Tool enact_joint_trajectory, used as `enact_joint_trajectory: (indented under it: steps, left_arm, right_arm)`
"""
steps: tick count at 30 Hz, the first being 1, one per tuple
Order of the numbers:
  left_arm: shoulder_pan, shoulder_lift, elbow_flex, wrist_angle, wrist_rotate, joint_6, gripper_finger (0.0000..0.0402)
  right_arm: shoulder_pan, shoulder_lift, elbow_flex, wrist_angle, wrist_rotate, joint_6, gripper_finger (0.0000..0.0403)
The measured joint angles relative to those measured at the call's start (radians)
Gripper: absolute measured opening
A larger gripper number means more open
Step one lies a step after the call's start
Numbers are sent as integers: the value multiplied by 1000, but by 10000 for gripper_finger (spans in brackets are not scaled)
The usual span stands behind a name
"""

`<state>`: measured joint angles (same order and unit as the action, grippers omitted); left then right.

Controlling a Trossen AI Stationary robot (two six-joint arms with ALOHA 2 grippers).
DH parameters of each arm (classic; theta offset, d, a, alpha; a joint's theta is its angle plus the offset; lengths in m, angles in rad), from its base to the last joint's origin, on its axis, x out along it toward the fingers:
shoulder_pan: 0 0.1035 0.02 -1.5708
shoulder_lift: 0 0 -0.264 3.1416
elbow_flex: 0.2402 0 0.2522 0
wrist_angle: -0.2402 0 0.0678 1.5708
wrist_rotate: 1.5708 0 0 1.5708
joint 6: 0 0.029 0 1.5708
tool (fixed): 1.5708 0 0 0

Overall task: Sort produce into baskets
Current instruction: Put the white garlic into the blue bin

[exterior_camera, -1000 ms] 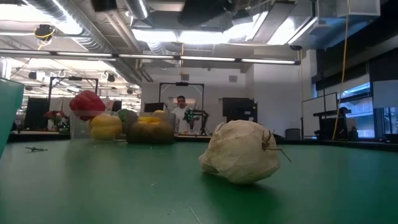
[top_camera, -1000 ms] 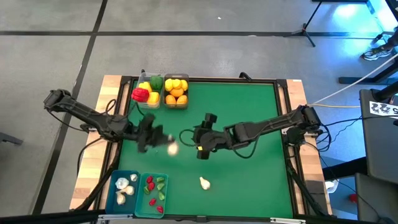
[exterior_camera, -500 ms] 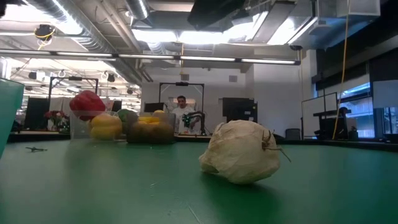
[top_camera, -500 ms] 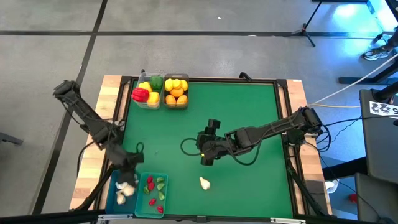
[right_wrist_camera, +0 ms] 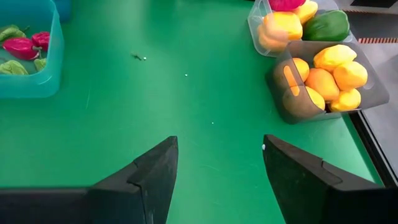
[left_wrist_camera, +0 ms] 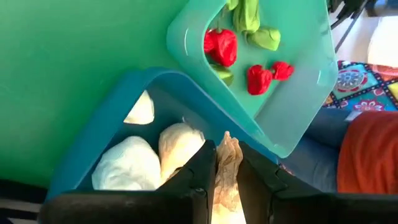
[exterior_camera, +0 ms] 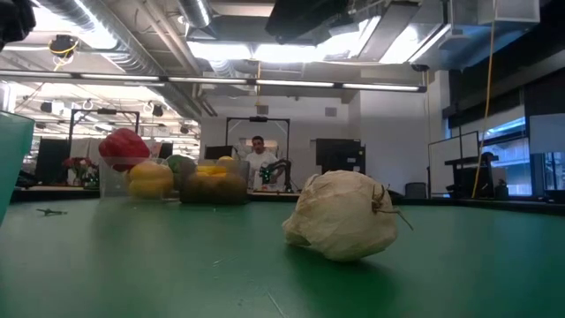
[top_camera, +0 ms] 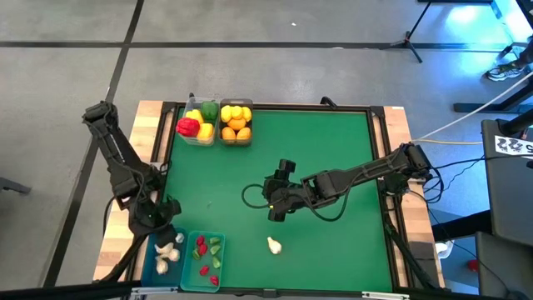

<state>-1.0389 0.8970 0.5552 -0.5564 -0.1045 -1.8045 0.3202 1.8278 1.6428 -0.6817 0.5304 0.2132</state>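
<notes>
My left gripper (top_camera: pixel 162 227) stands over the teal garlic bin (top_camera: pixel 156 265) at the table's near left, shut on a white garlic bulb (left_wrist_camera: pixel 225 171). Several bulbs (left_wrist_camera: pixel 127 165) lie in that bin. The teal bin (top_camera: pixel 208 258) beside it holds red and green chilies (left_wrist_camera: pixel 221 46). One loose garlic bulb (top_camera: pixel 274 245) rests on the green mat, large in the low view (exterior_camera: pixel 342 216). My right gripper (top_camera: pixel 279 207) is open and empty above the mat's middle (right_wrist_camera: pixel 217 180). Two clear bins at the far edge hold peppers (top_camera: pixel 198 122) and lemons and oranges (top_camera: pixel 236 121). My left gripper pinches the garlic bulb between its two fingers; the bulb's papery tip (left_wrist_camera: pixel 228 149) sticks out past the fingertips (left_wrist_camera: pixel 199 171). The fingers point down into the bin from above. Whether the bulb touches the bulbs below, I cannot tell.
The green mat (top_camera: pixel 333 150) is bare on its right half and between the near and far bins. A raised dark frame (top_camera: pixel 379 167) borders it. A cable loop (top_camera: pixel 250 193) lies by my right gripper. A person stands far off in the room behind (exterior_camera: pixel 257 159).
My left gripper has carried the garlic bulb from the mat's middle toward the near left corner and now stands over the garlic bin, still shut on it. My right gripper has shifted a little toward the near edge and stays open.
</notes>
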Motion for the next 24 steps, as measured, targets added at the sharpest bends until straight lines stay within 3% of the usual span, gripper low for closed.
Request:
enact_joint_trajectory:
  steps: [16,21,24]
  left_arm:
    - [-2,0,0,67,-6,136,141]
    - [6,0,0,85,-21,106,165]
    - [15,0,0,137,-46,84,172]
  right_arm:
    - [0,8,-1,1,-2,26,230]
    - [0,39,-1,62,-175,45,230]
    - [18,86,-1,83,-227,131,230]
